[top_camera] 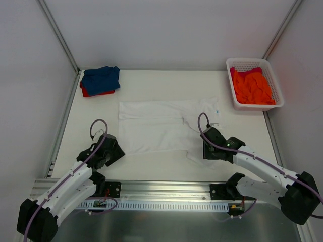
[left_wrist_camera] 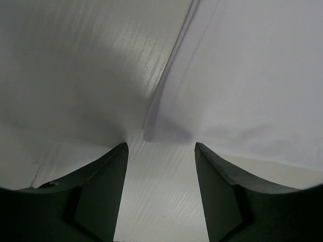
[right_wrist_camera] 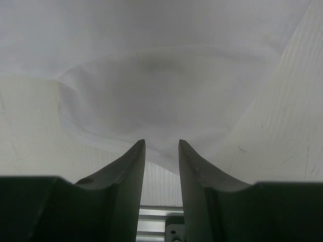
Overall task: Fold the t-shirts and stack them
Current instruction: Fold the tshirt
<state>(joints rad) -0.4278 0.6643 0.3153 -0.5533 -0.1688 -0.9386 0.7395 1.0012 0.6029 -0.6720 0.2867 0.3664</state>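
T-shirts sat in 3 places when I looked. One white t-shirt lay flat on the middle of the table, partly folded into a wide band, with a sleeve sticking out at its near right corner. A blue tee lay folded on top of a red tee at the far left corner, well apart from the white one. An orange tee was bunched in the basket at the far right.

The left gripper hung low at the white shirt's near left corner. Its jaws stood well apart with nothing between them, and the cloth's corner lay just ahead of the fingertips. The right gripper was down at the near right sleeve, its jaws parted by a narrower gap with bare table showing through. The sleeve's hem reached its tips, yet I saw no cloth pinched.
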